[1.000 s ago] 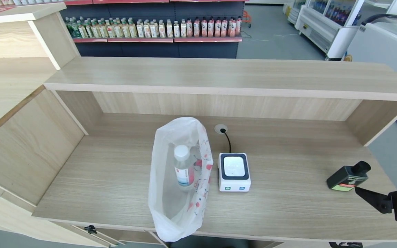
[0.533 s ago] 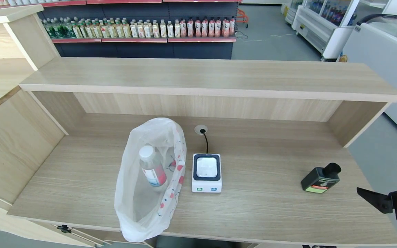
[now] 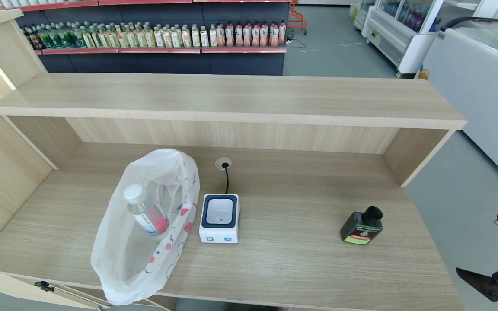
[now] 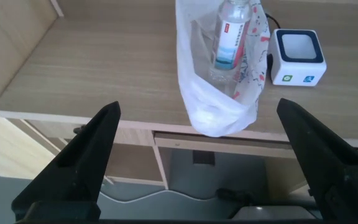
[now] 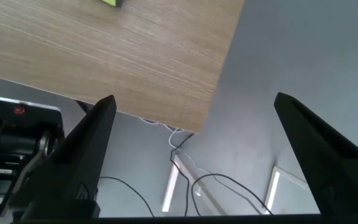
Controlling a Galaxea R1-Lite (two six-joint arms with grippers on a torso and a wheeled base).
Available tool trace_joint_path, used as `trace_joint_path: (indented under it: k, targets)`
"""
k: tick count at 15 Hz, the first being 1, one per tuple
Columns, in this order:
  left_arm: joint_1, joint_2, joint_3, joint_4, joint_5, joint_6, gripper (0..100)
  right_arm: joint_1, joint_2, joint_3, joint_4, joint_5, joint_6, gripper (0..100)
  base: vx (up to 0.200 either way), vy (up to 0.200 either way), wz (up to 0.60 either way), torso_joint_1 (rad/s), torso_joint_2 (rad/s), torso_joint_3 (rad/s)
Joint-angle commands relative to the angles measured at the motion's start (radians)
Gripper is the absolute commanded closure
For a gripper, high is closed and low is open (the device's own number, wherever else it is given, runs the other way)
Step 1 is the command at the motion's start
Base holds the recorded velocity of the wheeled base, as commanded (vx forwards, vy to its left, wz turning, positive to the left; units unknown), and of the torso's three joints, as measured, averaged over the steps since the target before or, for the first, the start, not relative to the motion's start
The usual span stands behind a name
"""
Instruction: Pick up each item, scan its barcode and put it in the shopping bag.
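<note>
Your view has swung right (nothing on the tabletop (image 3: pixel 301 259) moved), so send the wide-open, empty right tool (image 5: pixel 194 102) for the dark bottle (image 3: pixel 361 222).

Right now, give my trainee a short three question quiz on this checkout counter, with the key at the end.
1. True or false: the water bottle sits inside the shopping bag.
2. Which item on the counter is not yet bagged? A) a dark bottle with a black cap B) a red can C) a banana
3. Fill in: the scanner stands between the shopping bag and the ____.
Key: 1 true; 2 A; 3 dark bottle.
</note>
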Motion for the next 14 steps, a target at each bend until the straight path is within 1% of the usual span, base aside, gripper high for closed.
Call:
trace_joint_path:
  k: [1,4,7,11,12,14]
  targets:
    - [0.0,0.0,0.0,0.0,0.0,0.0,0,0.0,0.022,0.005,0.002,-0.007,-0.03,0,0.0,0.0,0.0,0.0,0.0,0.0]
    - [0.0,0.0,0.0,0.0,0.0,0.0,0,0.002,0.085,0.002,-0.006,-0.007,-0.077,0,0.0,0.0,0.0,0.0,0.0,0.0]
    - [0.0,0.0,0.0,0.0,0.0,0.0,0,0.022,0.152,0.004,-0.018,0.002,-0.082,0,0.0,0.0,0.0,0.0,0.0,0.0]
    - [0.0,0.0,0.0,0.0,0.0,0.0,0,0.053,0.24,0.008,-0.148,0.01,-0.082,0,0.0,0.0,0.0,0.0,0.0,0.0]
    - [0.0,0.0,0.0,0.0,0.0,0.0,0,0.054,0.25,0.007,-0.16,0.015,-0.082,0,0.0,0.0,0.0,0.0,0.0,0.0]
    - [-0.001,0.0,0.0,0.0,0.0,0.0,0,0.105,0.321,0.01,-0.228,0.041,-0.079,0,0.0,0.0,0.0,0.0,0.0,0.0]
